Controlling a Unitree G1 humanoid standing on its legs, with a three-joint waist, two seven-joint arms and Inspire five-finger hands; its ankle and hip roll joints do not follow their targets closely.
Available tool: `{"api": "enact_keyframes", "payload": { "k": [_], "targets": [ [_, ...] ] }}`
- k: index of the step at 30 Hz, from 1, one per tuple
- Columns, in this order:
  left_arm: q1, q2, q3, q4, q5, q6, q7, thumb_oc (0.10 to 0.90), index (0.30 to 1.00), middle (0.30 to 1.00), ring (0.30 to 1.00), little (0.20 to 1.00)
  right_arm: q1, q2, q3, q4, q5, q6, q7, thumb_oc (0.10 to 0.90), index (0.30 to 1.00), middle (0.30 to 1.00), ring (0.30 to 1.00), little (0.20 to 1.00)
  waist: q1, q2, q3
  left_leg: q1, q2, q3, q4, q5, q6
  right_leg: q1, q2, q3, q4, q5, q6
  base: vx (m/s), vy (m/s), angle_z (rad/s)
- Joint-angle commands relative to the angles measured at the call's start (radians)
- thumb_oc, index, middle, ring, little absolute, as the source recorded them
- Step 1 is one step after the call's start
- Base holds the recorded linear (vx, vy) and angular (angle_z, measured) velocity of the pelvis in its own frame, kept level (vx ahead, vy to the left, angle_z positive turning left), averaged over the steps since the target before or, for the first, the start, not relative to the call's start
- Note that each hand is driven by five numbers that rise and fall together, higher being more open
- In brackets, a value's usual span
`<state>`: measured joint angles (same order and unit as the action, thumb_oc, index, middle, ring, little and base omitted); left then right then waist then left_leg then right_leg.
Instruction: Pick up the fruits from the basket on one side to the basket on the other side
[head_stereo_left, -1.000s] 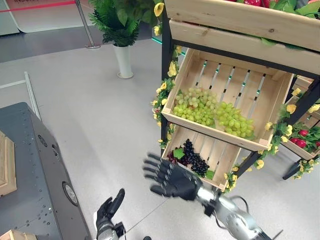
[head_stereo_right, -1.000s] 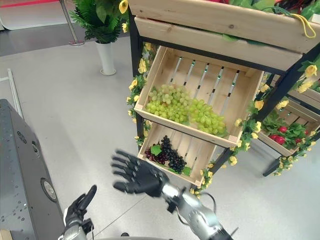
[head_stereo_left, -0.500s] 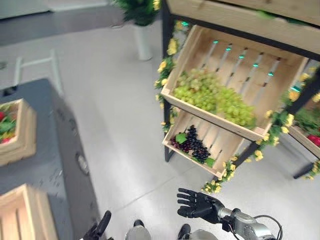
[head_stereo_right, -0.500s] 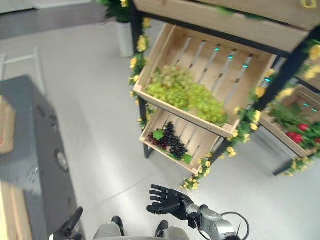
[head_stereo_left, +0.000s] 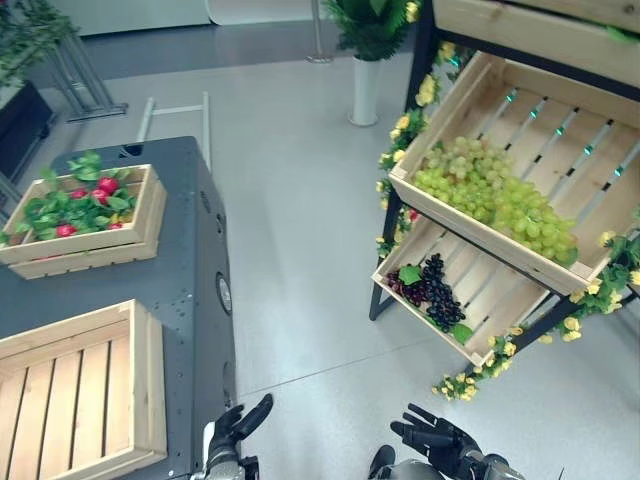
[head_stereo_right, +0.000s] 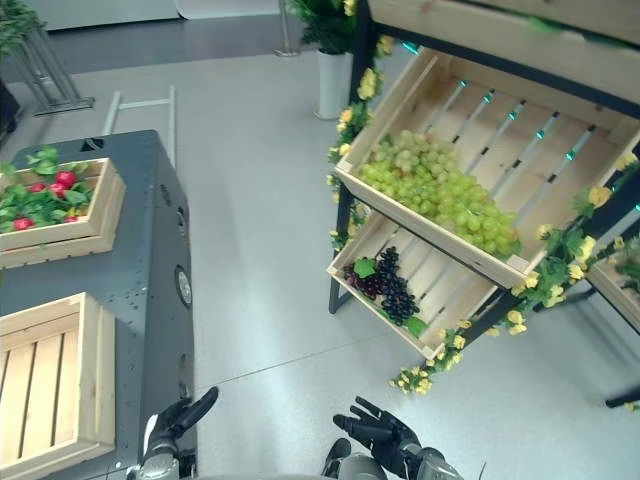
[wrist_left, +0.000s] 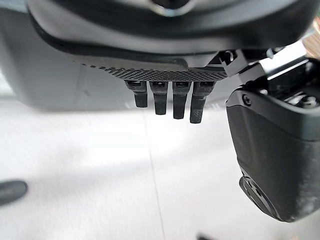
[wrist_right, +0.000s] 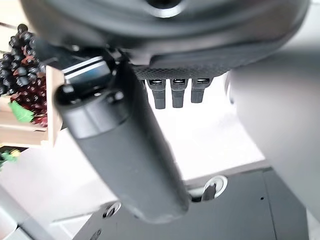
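Note:
Green grapes (head_stereo_left: 497, 196) fill the upper slanted wooden crate (head_stereo_left: 470, 90) of the rack at the right. Dark grapes (head_stereo_left: 431, 292) with a green leaf lie in the lower crate (head_stereo_left: 490, 300); they also appear as dark grapes (wrist_right: 12, 55) in the right wrist view. On the dark grey table (head_stereo_left: 190, 270) at the left stand an empty wooden crate (head_stereo_left: 70, 390) and, farther back, a crate of red fruits and leaves (head_stereo_left: 80, 210). My right hand (head_stereo_left: 440, 440) hangs low over the floor, open and empty. My left hand (head_stereo_left: 235, 425) is open beside the table's near corner.
A potted plant in a white vase (head_stereo_left: 366, 88) stands on the floor behind the rack. Yellow flowers (head_stereo_left: 460, 385) trim the rack's legs. A metal frame (head_stereo_left: 175, 108) lies behind the table. Bare grey floor (head_stereo_left: 300, 250) separates table and rack.
The camera has swung left, bringing the table and its crates into view. My right hand has dropped from in front of the dark grapes crate to low over the floor.

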<state>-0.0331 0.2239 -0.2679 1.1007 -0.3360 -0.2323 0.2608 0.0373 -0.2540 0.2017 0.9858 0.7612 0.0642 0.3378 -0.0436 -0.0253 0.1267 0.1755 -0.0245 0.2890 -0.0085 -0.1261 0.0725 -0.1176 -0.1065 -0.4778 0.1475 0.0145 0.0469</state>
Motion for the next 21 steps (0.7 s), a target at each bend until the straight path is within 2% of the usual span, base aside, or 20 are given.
{"api": "enact_keyframes", "payload": {
  "k": [1, 2, 3, 6, 7, 9, 10, 11, 12, 13, 16, 18, 21],
  "targets": [
    [-0.061, 0.021, -0.054, 0.004, 0.093, -0.018, -0.048, 0.800, 0.900, 0.900, 0.900, 0.900, -0.019, 0.038, -0.013, 0.012, 0.047, -0.101, -0.015, 0.800, 0.900, 0.900, 0.900, 0.900, -0.048, 0.000, 0.051, 0.025, -0.047, -0.074, -0.079, -0.042, -0.013, -0.075, 0.113, 0.190, 0.064, 0.047, 0.075, -0.37, 0.011, 0.59],
    [-0.060, 0.023, -0.057, 0.016, 0.104, 0.002, -0.044, 0.800, 0.900, 0.900, 0.900, 0.900, -0.018, 0.040, -0.013, 0.019, 0.019, -0.115, -0.020, 0.800, 0.900, 0.900, 0.900, 0.900, -0.048, 0.000, 0.054, 0.018, -0.045, -0.069, -0.079, -0.038, -0.009, -0.077, 0.097, 0.190, 0.101, 0.043, 0.082, -0.35, 0.025, 0.60],
    [-0.052, 0.022, -0.051, 0.053, 0.106, 0.017, -0.031, 0.800, 0.900, 0.900, 0.900, 0.900, -0.026, 0.043, -0.010, 0.041, -0.029, -0.132, -0.029, 0.800, 0.900, 0.900, 0.900, 0.900, -0.040, 0.008, 0.055, 0.009, -0.034, -0.046, -0.079, -0.027, -0.009, -0.060, 0.047, 0.166, 0.174, 0.014, 0.075, -0.27, 0.026, 0.37],
    [-0.021, 0.017, -0.014, 0.117, 0.102, 0.030, -0.021, 0.800, 0.900, 0.900, 0.900, 0.900, -0.051, 0.048, -0.011, 0.102, -0.121, -0.148, -0.047, 0.800, 0.900, 0.900, 0.900, 0.900, -0.023, 0.027, 0.055, 0.006, -0.016, -0.035, -0.079, -0.021, -0.005, 0.002, -0.013, 0.184, 0.227, -0.041, 0.050, -0.17, -0.014, -0.10],
    [-0.002, 0.013, 0.005, 0.144, 0.094, 0.020, -0.031, 0.800, 0.900, 0.900, 0.900, 0.900, -0.063, 0.055, -0.008, 0.148, -0.167, -0.169, -0.066, 0.800, 0.900, 0.900, 0.900, 0.900, -0.014, 0.035, 0.048, 0.008, -0.010, -0.043, -0.079, -0.021, -0.002, 0.050, -0.028, 0.204, 0.195, -0.071, 0.039, -0.09, -0.082, -0.19],
    [0.016, 0.005, 0.024, 0.166, 0.074, 0.004, -0.046, 0.800, 0.900, 0.900, 0.900, 0.900, -0.069, 0.066, -0.004, 0.192, -0.218, -0.185, -0.096, 0.800, 0.900, 0.900, 0.900, 0.900, -0.004, 0.041, 0.036, 0.009, -0.003, -0.059, -0.077, -0.016, -0.005, 0.127, -0.036, 0.227, 0.079, -0.089, 0.030, -0.06, -0.131, -0.23],
    [0.026, 0.000, 0.041, 0.173, 0.051, -0.001, -0.067, 0.800, 0.900, 0.900, 0.900, 0.900, -0.072, 0.074, -0.006, 0.212, -0.227, -0.178, -0.112, 0.800, 0.900, 0.900, 0.900, 0.900, 0.012, 0.040, 0.024, 0.009, 0.001, -0.049, -0.074, -0.016, -0.012, 0.179, -0.051, 0.205, -0.016, -0.083, 0.036, -0.06, -0.199, -0.27],
    [0.036, -0.003, 0.058, 0.175, 0.057, 0.016, -0.070, 0.800, 0.900, 0.900, 0.900, 0.900, -0.080, 0.079, -0.013, 0.225, -0.254, -0.163, -0.120, 0.800, 0.900, 0.900, 0.900, 0.900, 0.026, 0.033, 0.017, 0.012, 0.002, -0.015, -0.067, -0.024, -0.021, 0.223, -0.034, 0.169, -0.121, -0.069, 0.055, -0.08, -0.231, -0.17],
    [0.048, -0.004, 0.070, 0.177, 0.069, 0.031, -0.066, 0.800, 0.900, 0.900, 0.900, 0.900, -0.094, 0.081, -0.023, 0.235, -0.297, -0.143, -0.126, 0.800, 0.900, 0.900, 0.900, 0.900, 0.035, 0.026, 0.012, 0.014, 0.003, 0.005, -0.063, -0.023, -0.032, 0.240, -0.029, 0.173, -0.205, -0.027, 0.069, -0.08, -0.231, -0.48],
    [0.053, -0.002, 0.082, 0.190, 0.046, 0.039, -0.069, 0.800, 0.900, 0.900, 0.900, 0.900, -0.109, 0.075, -0.012, 0.247, -0.328, -0.132, -0.122, 0.800, 0.900, 0.900, 0.900, 0.900, 0.041, 0.021, 0.007, 0.014, 0.013, 0.024, -0.067, -0.015, -0.042, 0.245, -0.020, 0.173, -0.215, -0.024, 0.071, -0.08, -0.186, -0.63],
    [0.038, 0.003, 0.099, 0.198, 0.028, 0.047, -0.060, 0.800, 0.900, 0.900, 0.900, 0.900, -0.112, 0.066, 0.012, 0.258, -0.329, -0.141, -0.111, 0.800, 0.900, 0.900, 0.900, 0.900, 0.035, 0.014, -0.002, 0.016, 0.019, -0.002, -0.078, -0.011, -0.039, 0.244, 0.014, 0.247, -0.183, -0.060, 0.053, -0.03, -0.149, -0.67],
    [0.022, -0.001, 0.087, 0.175, 0.031, 0.033, -0.083, 0.800, 0.900, 0.900, 0.900, 0.900, -0.100, 0.063, 0.012, 0.249, -0.281, -0.131, -0.131, 0.800, 0.900, 0.900, 0.900, 0.900, 0.034, 0.004, -0.009, 0.014, 0.021, -0.017, -0.070, -0.009, -0.041, 0.247, 0.022, 0.242, -0.175, -0.067, 0.045, -0.03, -0.162, -0.03],
    [0.006, -0.030, 0.057, 0.150, -0.002, -0.009, -0.063, 0.800, 0.900, 0.900, 0.900, 0.900, -0.087, 0.069, 0.000, 0.263, -0.301, -0.107, -0.148, 0.800, 0.900, 0.900, 0.900, 0.900, 0.029, -0.003, -0.022, 0.020, 0.021, -0.019, -0.079, -0.009, -0.042, 0.266, 0.031, 0.242, -0.211, -0.059, 0.039, -0.01, -0.087, 0.11]
  ]
}}
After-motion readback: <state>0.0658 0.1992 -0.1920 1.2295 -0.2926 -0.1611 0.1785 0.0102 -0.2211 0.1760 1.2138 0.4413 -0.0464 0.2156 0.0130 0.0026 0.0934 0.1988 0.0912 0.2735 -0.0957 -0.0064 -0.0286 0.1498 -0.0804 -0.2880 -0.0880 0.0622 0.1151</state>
